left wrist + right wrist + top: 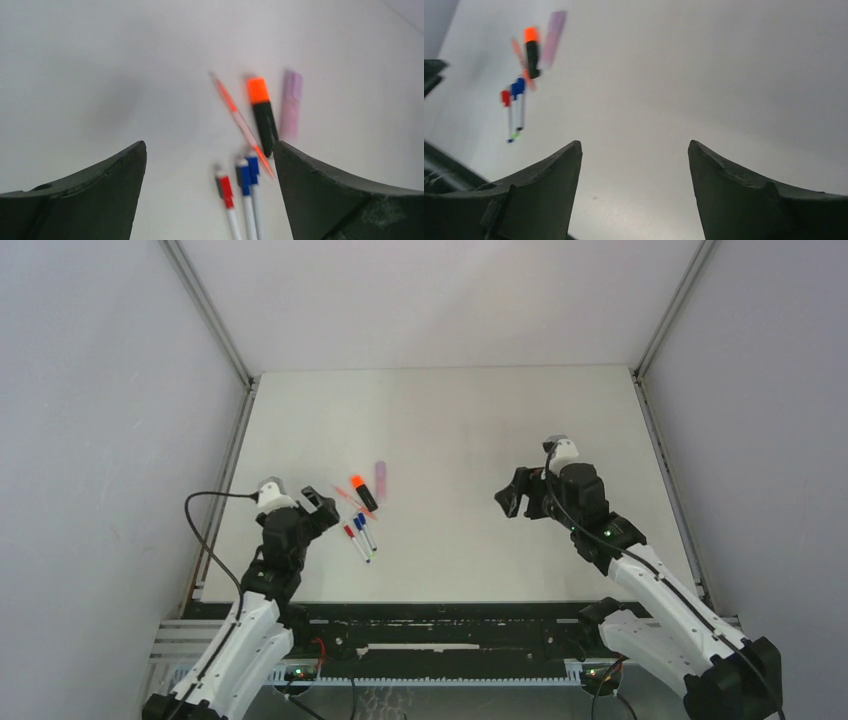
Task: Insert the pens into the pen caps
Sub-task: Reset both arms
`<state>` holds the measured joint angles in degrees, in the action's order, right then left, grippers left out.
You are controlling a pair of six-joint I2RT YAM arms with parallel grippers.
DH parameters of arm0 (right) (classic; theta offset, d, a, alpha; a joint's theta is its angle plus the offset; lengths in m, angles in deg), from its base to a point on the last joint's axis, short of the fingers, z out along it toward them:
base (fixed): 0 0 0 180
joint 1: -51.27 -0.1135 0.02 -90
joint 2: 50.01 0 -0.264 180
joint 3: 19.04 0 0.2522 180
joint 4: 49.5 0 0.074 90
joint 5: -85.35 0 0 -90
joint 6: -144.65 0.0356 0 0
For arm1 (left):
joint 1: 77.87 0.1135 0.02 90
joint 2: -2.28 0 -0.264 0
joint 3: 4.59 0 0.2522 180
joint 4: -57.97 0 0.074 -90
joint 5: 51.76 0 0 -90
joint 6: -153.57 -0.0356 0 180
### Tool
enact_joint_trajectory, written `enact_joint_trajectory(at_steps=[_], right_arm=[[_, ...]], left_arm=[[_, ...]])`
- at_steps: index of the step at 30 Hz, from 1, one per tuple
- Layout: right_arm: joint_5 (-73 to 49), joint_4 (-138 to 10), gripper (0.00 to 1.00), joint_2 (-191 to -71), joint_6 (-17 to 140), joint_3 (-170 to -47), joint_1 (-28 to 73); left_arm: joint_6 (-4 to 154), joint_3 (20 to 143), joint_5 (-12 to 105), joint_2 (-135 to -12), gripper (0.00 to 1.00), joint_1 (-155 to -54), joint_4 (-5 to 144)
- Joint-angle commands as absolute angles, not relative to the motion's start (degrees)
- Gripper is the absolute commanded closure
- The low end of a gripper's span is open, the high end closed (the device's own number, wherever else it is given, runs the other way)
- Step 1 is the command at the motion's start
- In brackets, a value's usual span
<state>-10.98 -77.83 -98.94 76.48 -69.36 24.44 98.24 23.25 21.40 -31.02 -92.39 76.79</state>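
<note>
The pens lie in a cluster left of the table's centre. A black highlighter with an orange end [362, 490] lies beside a lilac highlighter [381, 480] and a thin red-and-pale pen [350, 502]. Nearer me lie a white pen with a red cap [354, 539] and two white pens with blue caps [365, 532]. I see no loose caps. My left gripper [318, 502] is open just left of the cluster; its wrist view shows the red-capped pen [226, 192] between the fingers [120, 175]. My right gripper [512, 498] is open and empty, well right of the pens.
The white table [450, 420] is walled by grey panels on the left, right and back. A metal rail [225, 480] runs along the left edge. The right wrist view shows the pen cluster [524, 75] far off at upper left.
</note>
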Motion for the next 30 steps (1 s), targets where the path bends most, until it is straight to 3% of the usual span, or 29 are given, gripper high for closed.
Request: enact_joint_trajectory(at_steps=[1,6,12,16,21,30], right_arm=[[-7.24,-70.82,0.24,-99.77,73.31,-66.46,31.41],[1.79,-64.81,0.14,-97.15,73.41,-59.98,36.65],[11.34,-53.6,0.07,-96.97,72.55,-52.18,40.69],[11.83,-42.81,0.03,-100.75,70.02,-48.55,43.23],[11.17,-40.39,0.01,-106.77,70.26,-49.61,45.4],[9.0,-37.03,0.01,-112.04,70.34,-50.89,47.45]], left_arm=[[92.42,25.15,13.71,-30.53,0.03,-84.61,67.14],[86.02,21.56,12.04,-29.84,0.03,-78.32,59.54],[77.97,15.66,12.48,-32.05,0.03,-78.0,46.13],[74.35,12.59,13.68,-36.93,0.03,-78.04,33.67],[70.13,8.56,16.56,-44.34,0.02,-78.0,15.91],[65.69,10.58,17.51,-53.45,0.02,-78.01,10.22]])
